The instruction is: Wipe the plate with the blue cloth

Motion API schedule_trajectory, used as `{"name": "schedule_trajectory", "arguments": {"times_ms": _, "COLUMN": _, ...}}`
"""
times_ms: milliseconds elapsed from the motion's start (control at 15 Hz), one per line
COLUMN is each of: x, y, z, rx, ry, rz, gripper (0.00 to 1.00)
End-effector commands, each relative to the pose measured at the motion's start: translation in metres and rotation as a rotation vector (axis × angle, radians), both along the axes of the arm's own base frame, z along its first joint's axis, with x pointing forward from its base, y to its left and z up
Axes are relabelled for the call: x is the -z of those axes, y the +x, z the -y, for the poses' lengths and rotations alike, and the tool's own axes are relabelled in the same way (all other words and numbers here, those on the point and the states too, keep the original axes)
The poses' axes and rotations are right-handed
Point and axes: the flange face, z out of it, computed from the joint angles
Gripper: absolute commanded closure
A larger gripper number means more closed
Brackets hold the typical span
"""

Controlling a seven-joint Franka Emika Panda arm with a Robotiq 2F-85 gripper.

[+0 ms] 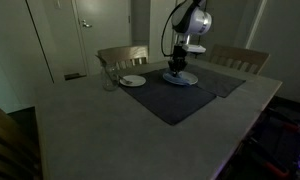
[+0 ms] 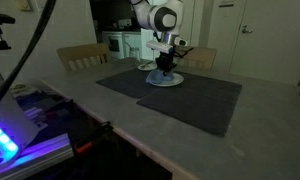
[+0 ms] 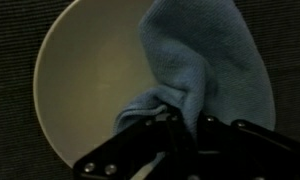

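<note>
Blue cloth (image 3: 205, 70) lay bunched on the pale plate (image 3: 80, 90) — my gripper (image 3: 180, 118) was clenched on its gathered fold, directly above the dish. That plate rested on a dark placemat (image 1: 175, 105) — grey table (image 1: 90, 130) beneath.

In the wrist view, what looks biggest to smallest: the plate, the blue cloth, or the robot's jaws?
1. plate
2. blue cloth
3. jaws, closed on the cloth; they are cut off by the frame and nearest the camera, so their place against the cloth is unsure.
</note>
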Motion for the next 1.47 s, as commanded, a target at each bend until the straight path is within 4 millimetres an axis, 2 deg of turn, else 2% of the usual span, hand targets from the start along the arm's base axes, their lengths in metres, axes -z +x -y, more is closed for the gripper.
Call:
{"name": "schedule_trajectory", "arguments": {"times_ms": 0, "x": 0.016, "y": 0.001, "z": -0.003, "rx": -0.066, "ry": -0.151, "rz": 0.002, "gripper": 0.97}}
{"name": "schedule_trajectory", "arguments": {"times_ms": 267, "x": 0.005, "y": 0.006, "z": -0.007, "rx": -0.128, "ry": -0.310, "rz": 0.008, "gripper": 0.97}}
{"name": "schedule_trajectory", "arguments": {"times_ms": 667, "x": 0.003, "y": 0.006, "z": 0.016, "rx": -0.140, "ry": -0.442, "rz": 0.006, "gripper": 0.97}}
{"name": "schedule_trajectory", "arguments": {"times_ms": 1067, "x": 0.005, "y": 0.006, "z": -0.010, "rx": -0.130, "ry": -0.282, "rz": 0.023, "gripper": 0.97}}
{"name": "schedule_trajectory", "arguments": {"times_ms": 1400, "x": -0.001, "y": 0.013, "z": -0.023, "rx": -0.105, "ry": -0.108, "rz": 0.050, "gripper": 0.97}}
